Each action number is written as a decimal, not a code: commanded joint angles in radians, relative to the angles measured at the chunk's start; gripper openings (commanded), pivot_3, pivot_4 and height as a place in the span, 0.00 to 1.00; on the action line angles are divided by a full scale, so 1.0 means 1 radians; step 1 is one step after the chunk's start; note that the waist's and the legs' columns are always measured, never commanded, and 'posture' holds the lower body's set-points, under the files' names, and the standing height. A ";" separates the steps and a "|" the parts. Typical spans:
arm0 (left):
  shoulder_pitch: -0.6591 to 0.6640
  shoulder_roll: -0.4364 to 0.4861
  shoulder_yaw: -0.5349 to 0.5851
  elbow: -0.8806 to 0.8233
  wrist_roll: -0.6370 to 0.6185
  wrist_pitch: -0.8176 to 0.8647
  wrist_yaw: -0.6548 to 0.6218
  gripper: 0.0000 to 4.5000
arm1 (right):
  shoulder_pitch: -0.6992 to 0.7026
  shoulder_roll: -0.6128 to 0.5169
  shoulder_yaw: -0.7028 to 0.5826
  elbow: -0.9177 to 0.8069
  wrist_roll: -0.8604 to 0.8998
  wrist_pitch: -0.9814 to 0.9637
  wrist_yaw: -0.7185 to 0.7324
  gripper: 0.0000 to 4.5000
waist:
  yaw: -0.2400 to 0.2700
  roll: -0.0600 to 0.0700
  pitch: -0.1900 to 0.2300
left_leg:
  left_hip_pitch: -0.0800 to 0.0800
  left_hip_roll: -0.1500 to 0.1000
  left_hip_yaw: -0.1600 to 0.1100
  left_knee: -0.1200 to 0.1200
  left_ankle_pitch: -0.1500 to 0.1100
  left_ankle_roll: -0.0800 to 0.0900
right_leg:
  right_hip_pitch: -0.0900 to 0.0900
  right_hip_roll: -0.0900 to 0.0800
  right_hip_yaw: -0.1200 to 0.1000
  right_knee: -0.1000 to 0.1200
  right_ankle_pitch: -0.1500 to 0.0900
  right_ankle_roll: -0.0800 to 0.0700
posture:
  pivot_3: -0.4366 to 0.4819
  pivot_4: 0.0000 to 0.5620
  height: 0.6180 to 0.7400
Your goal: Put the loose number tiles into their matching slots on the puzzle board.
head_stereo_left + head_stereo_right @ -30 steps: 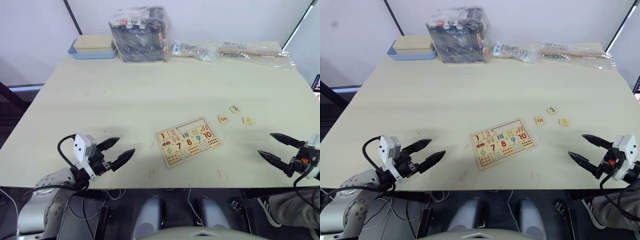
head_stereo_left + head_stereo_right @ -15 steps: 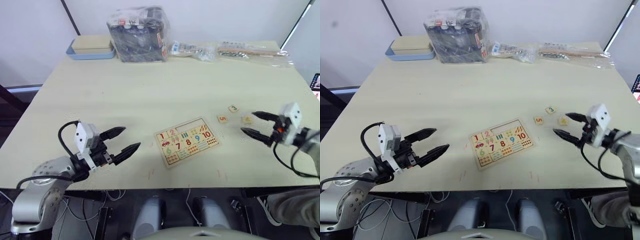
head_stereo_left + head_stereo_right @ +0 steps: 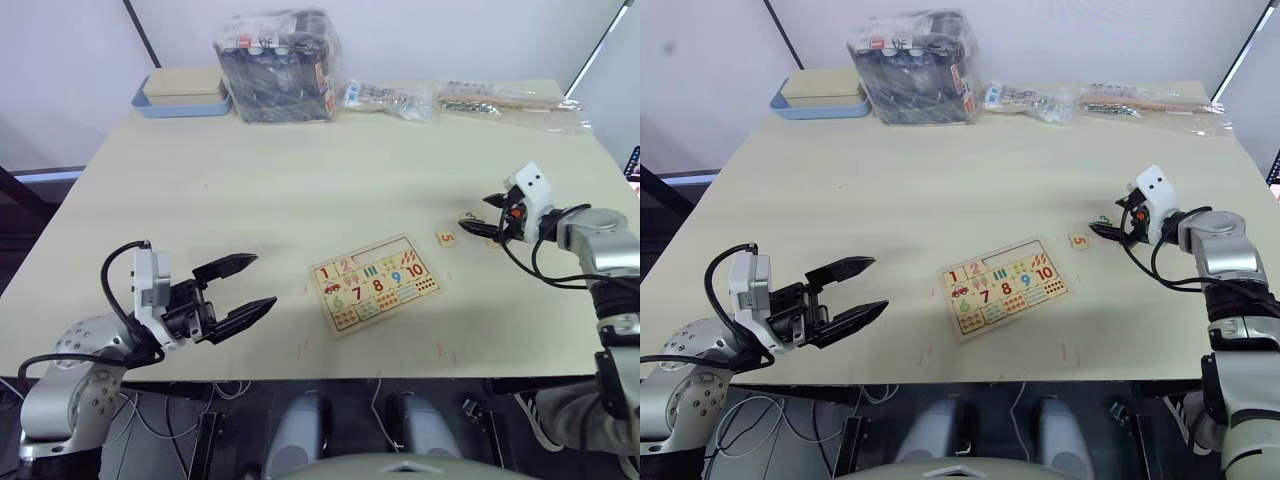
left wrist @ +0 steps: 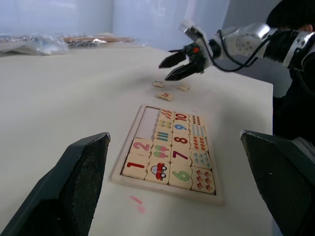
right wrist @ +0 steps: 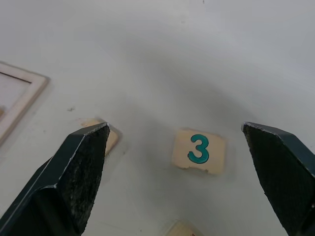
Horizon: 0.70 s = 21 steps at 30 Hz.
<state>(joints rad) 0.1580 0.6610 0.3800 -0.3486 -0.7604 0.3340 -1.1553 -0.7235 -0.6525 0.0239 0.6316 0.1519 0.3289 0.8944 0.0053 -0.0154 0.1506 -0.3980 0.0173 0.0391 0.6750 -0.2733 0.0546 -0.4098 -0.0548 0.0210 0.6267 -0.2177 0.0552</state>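
The puzzle board (image 3: 376, 283) lies flat near the table's front middle. Tiles 1 and 2 sit in its top row, and the matching slots (image 4: 147, 123) beside them are a bare recess. Loose number tiles lie to the board's right: the 5 (image 3: 446, 238) is nearest the board, and the 3 (image 5: 199, 151) lies beyond it. My right gripper (image 3: 478, 212) hovers open just above the 3, one finger on each side of it. A second tile (image 5: 109, 137) peeks past one finger. My left gripper (image 3: 265, 279) is open and empty, left of the board and raised well above the table.
Along the far edge stand a blue tray (image 3: 150, 104) holding a beige box, a plastic-wrapped dark box (image 3: 279, 67) and several clear bags (image 3: 470, 100). Bare tabletop separates these from the board.
My right gripper has moved forward and inward from the front right edge to hover over the loose tiles. The left gripper has risen. The tiles and board lie as before.
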 commanded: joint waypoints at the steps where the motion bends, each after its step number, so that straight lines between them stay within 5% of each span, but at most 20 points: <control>1: 0.020 0.009 0.051 -0.028 -0.025 -0.039 -0.024 1.00 | -0.032 0.026 -0.040 0.039 -0.018 0.016 -0.112 1.00 | -0.005 0.000 0.000 | 0.000 0.000 0.000 0.000 0.000 0.000 | 0.000 0.000 0.000 0.000 0.000 0.000 | 0.48 0.27 1.00; 11: 0.048 -0.009 0.062 -0.006 -0.015 -0.090 -0.030 1.00 | -0.015 0.100 -0.066 0.053 -0.022 -0.008 -0.220 1.00 | -0.023 0.001 0.000 | 0.001 0.000 0.000 -0.002 0.000 0.000 | 0.000 -0.002 0.000 0.000 0.000 0.000 | 0.48 0.27 1.00; 17: 0.062 -0.020 0.065 0.011 -0.027 -0.109 -0.053 1.00 | 0.019 0.119 -0.068 0.001 -0.006 0.026 -0.211 0.54 | -0.021 0.001 0.000 | 0.001 0.000 0.000 -0.002 0.000 0.000 | 0.000 -0.002 0.000 0.000 0.000 -0.001 | 0.48 0.27 1.00; 21: 0.066 -0.022 0.062 0.026 -0.028 -0.117 -0.071 1.00 | 0.036 0.119 -0.072 -0.032 0.002 0.038 -0.214 0.34 | -0.022 0.001 0.000 | 0.001 0.000 0.000 -0.003 0.000 0.000 | 0.000 -0.006 -0.001 0.000 0.001 -0.001 | 0.48 0.27 1.00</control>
<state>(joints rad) 0.2211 0.6399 0.4231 -0.3106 -0.7683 0.2361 -1.2155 -0.6948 -0.5270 -0.0196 0.6389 0.1423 0.3564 0.6785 -0.0163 -0.0148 0.1507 -0.3971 0.0169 0.0386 0.6722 -0.2733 0.0545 -0.4101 -0.0610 0.0202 0.6266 -0.2172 0.0545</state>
